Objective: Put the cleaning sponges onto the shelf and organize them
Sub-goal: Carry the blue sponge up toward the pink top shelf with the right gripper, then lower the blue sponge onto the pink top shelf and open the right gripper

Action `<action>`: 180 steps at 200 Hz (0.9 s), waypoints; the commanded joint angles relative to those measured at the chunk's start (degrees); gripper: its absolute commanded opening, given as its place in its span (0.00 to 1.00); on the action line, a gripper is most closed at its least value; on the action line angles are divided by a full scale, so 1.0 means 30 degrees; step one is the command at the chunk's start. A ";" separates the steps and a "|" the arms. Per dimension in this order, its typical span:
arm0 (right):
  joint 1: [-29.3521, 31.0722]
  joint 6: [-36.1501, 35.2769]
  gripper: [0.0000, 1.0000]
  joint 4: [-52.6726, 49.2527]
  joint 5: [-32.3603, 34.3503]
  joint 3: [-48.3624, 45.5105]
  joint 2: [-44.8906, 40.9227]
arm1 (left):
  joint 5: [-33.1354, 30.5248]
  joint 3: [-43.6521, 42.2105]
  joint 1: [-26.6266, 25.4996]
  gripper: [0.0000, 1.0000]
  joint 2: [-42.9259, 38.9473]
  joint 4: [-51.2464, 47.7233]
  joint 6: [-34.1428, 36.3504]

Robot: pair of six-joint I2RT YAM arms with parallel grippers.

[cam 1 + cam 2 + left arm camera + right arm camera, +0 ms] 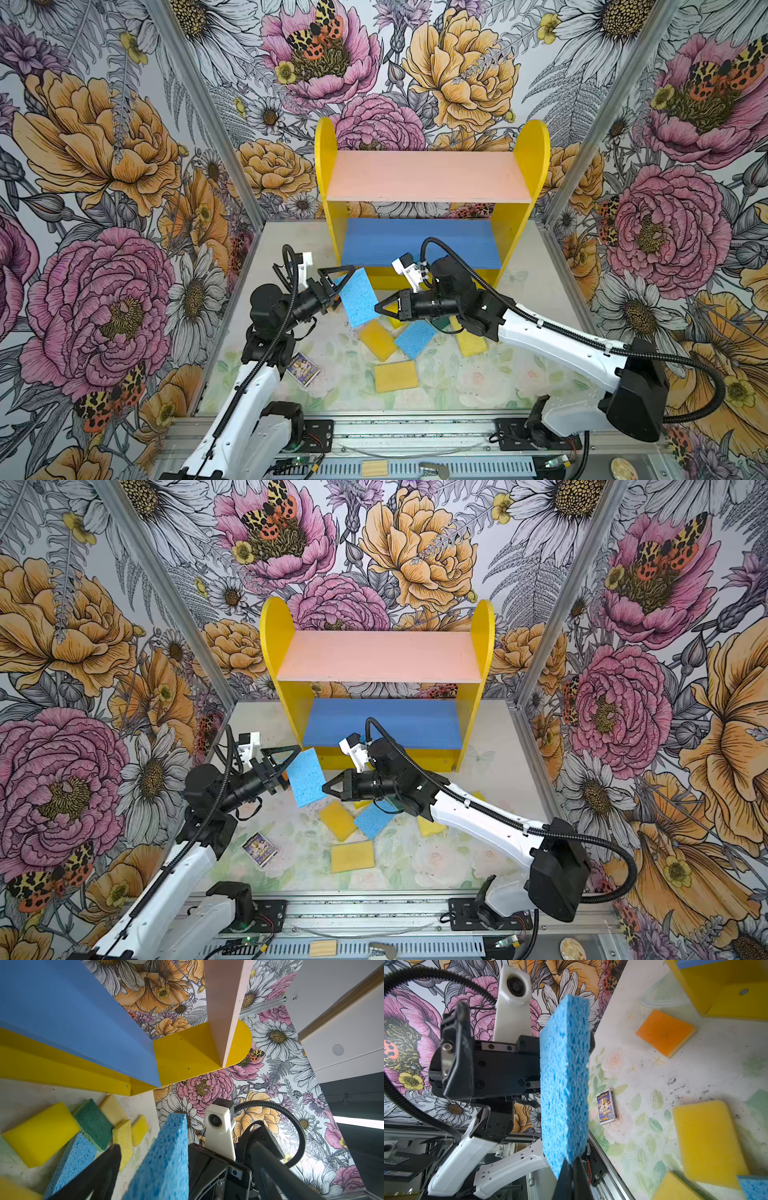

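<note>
A light blue porous sponge (358,297) hangs in the air in front of the shelf (326,166), between the two arms. My right gripper (377,308) is shut on one thin corner of it; the right wrist view shows the pinch on the sponge (564,1084). My left gripper (345,286) stands open around the sponge's other end, its fingers (99,1172) clear of the foam (164,1157). The shelf's pink board (424,178) and blue board (419,245) carry nothing. Several more sponges lie on the table: yellow (377,340), blue (415,338), yellow (395,376), dark green (93,1122), orange (664,1032).
A small purple card packet (302,368) lies on the table beside the left arm. A pale wooden block (374,468) sits on the rail at the front. Flowered walls close in the table on three sides, with the shelf against the back wall.
</note>
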 commanded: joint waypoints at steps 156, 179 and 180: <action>-0.3070 0.0348 0.00 -0.5820 0.5148 1.7975 0.6812 | -0.2844 0.4592 0.2289 0.99 -0.3764 -1.5452 0.9697; -0.3082 0.0529 0.00 -0.7171 0.6328 2.1326 0.9204 | -0.3132 0.4518 0.2154 0.99 -0.3958 -1.6100 1.0091; -0.3081 0.0503 0.00 -0.7258 0.6343 2.1523 0.9308 | -0.3116 0.4504 0.2134 0.99 -0.3980 -1.6100 1.0102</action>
